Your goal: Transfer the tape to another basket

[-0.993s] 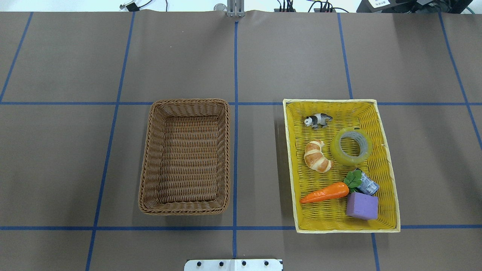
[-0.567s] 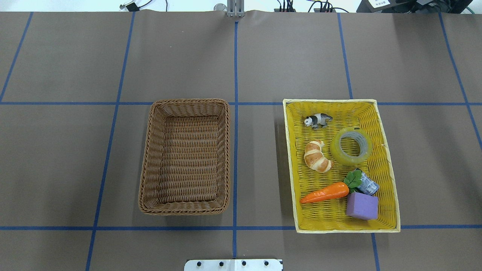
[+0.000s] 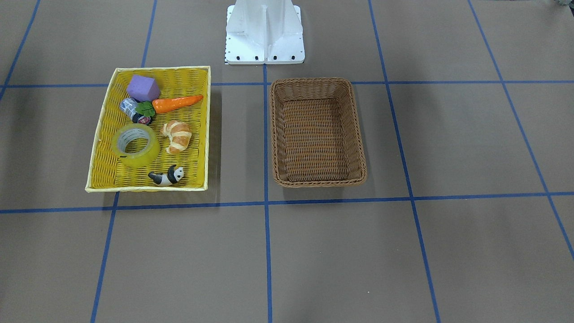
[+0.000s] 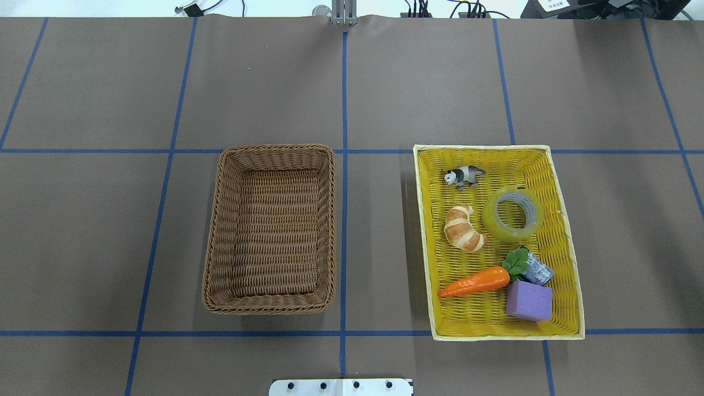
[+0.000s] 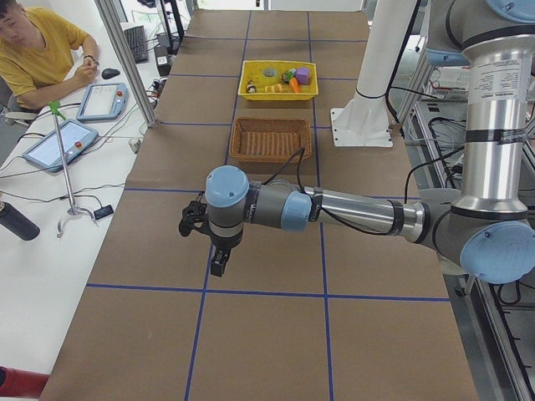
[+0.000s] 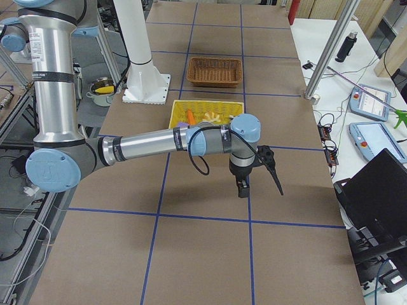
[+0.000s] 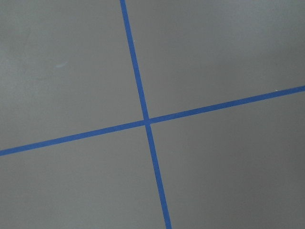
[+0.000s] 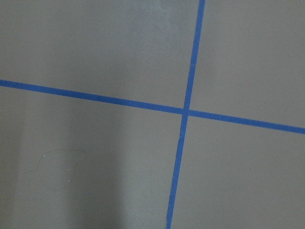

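Left gripper point(image 5: 189, 222) and right gripper point(image 6: 272, 173) each hang over the table point(image 5: 276, 334), well apart from the yellow basket point(image 4: 424, 242). Only the side views catch them, so I can't tell if they're spread or closed. Looks like step zero: tape point(image 4: 513, 214) lies flat in the yellow basket, just beside the croissant point(image 4: 463, 229). Next move probably the right arm reaching in and pinching the ring wall via the core. Tape is a glossy, translucent, stiff ring. Basket point(image 4: 215, 220), on the yellow basket's left, is brown wicker with raised sides and rounded corners.
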